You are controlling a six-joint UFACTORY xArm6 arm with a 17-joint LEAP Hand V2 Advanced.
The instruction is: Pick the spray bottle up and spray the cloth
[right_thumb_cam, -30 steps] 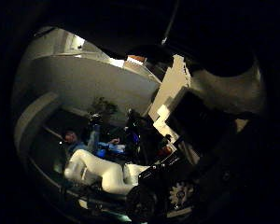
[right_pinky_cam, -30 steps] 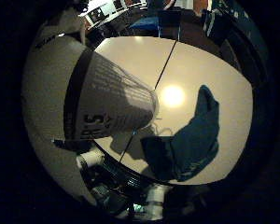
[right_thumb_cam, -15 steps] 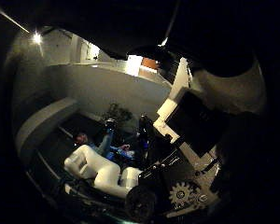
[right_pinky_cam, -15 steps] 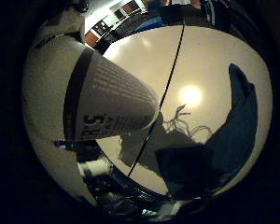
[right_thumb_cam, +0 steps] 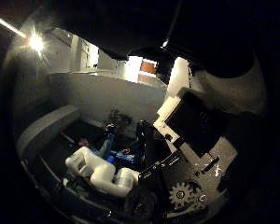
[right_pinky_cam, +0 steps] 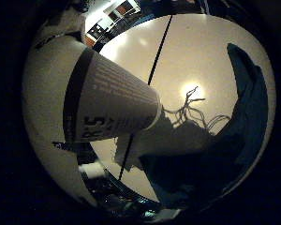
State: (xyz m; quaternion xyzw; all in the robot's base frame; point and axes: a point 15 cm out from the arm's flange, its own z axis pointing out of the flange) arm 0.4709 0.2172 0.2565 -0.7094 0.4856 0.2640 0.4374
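Note:
The spray bottle (right_pinky_cam: 98,108), white with a black band and a printed label, fills much of the little finger side view and sits close against my palm. It hangs above the white table (right_pinky_cam: 201,56). The dark teal cloth (right_pinky_cam: 243,117) lies crumpled on the table beyond the bottle's narrow end, partly in shadow. In the thumb side view my hand (right_thumb_cam: 196,140) shows its white, black and geared parts curled in around the bottle's hidden side. The bottle's nozzle is out of sight.
A dark seam (right_pinky_cam: 159,51) runs across the tabletop beside the cloth. The hand's shadow falls on the table between bottle and cloth. The white arm (right_thumb_cam: 102,175), a pale wall (right_thumb_cam: 112,98) and a ceiling light (right_thumb_cam: 36,42) show in the thumb side view.
The whole picture has shifted: the camera has moved nearer the table, and the cloth looms larger. The bottle keeps its place against the palm.

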